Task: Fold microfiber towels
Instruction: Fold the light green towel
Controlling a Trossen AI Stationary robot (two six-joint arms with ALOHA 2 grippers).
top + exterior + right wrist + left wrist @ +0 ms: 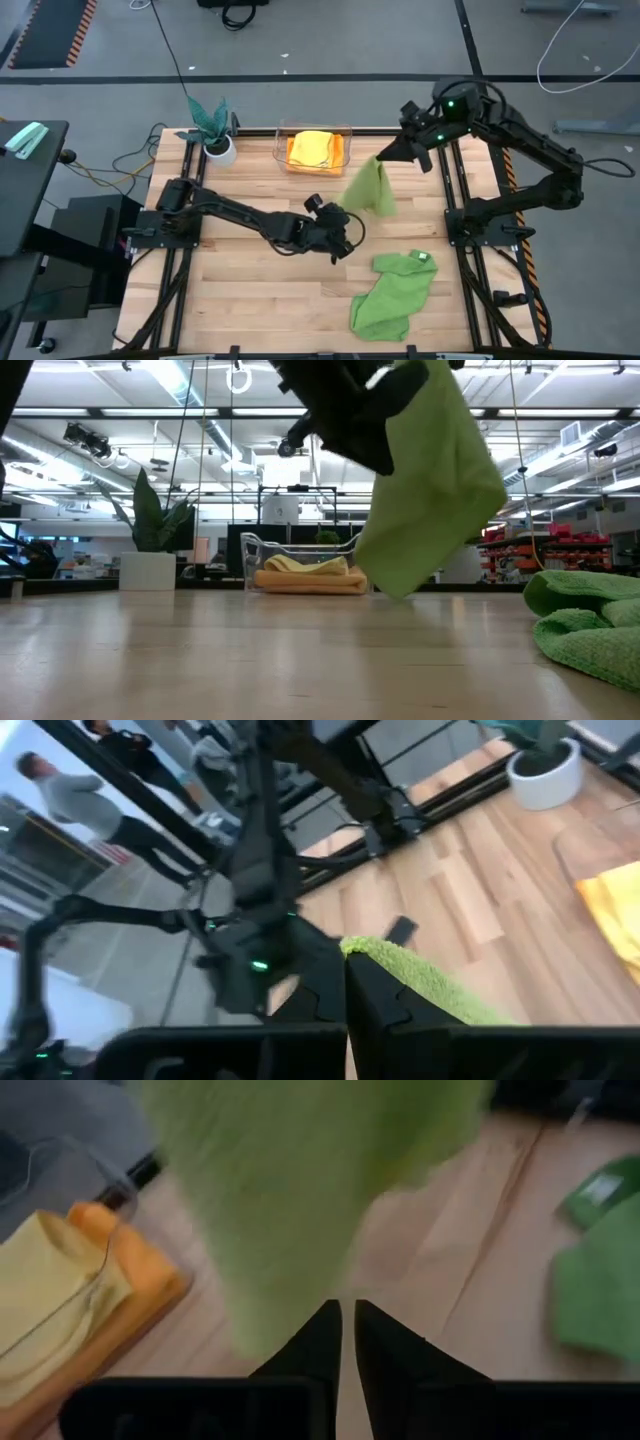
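While the right claw (pixel 384 155) hangs the lime-green towel (pixel 370 189) clamped at 1 o'clock, the left claw (pixel 345 238), seemingly near-together, must catch its lower edge.

The right tool (pixel 383 157) holds a lime green towel (pixel 371 188) hanging above the table (pixel 250 290).

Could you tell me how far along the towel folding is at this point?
Two look done: the yellow towel lies folded on the orange towel in the clear bin. In hand: the right pincer holds the lime green towel hanging above the table, the left pincer near its lower edge, gripping nothing. Left: the larger green towel, crumpled.
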